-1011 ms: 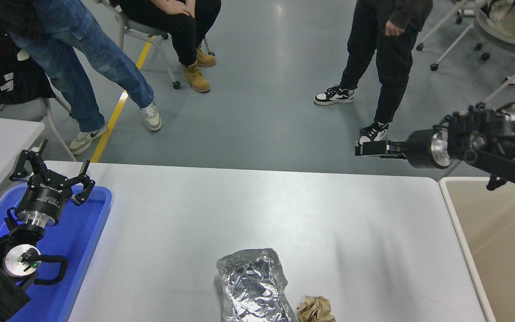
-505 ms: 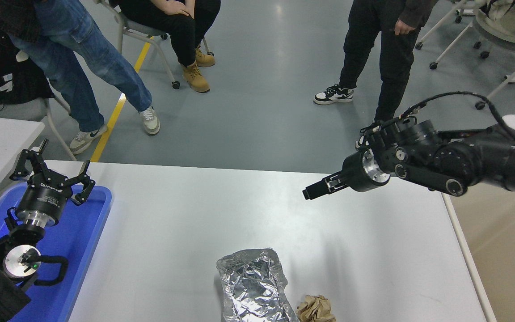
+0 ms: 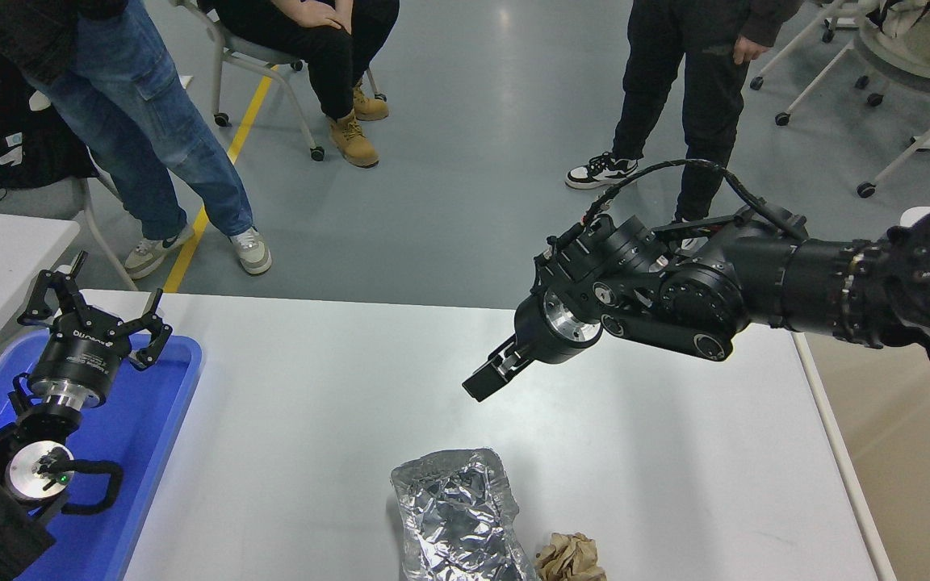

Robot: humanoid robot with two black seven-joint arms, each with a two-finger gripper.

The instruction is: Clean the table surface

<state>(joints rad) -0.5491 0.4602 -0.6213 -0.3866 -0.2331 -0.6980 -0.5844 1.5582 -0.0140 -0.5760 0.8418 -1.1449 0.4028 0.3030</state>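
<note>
At the near edge of the table (image 3: 336,420), a crumpled foil wrap (image 3: 457,516) and a brown paper wad (image 3: 568,558) are seen lying just beside each other, both untouched, so the surface is not yet cleaned. At the lower left the left gripper (image 3: 94,311) is parked over the blue tray (image 3: 154,436), its fingers spread apart and empty. Further in, the right gripper (image 3: 485,382) is now held above the middle of the table, pointed down and toward the foil; its fingers are drawn together with nothing between them. Within the last second it has been swung from the table's far right corner, by the beige bin (image 3: 909,452), inward and downward, and has been brought much nearer the foil. From this it is judged that a fresh pick-up is being started, most likely of the foil, and that the fingers must be spread before any grasp is made. Beyond the far edge, two standing people and one seated person are visible on the grey floor.
</note>
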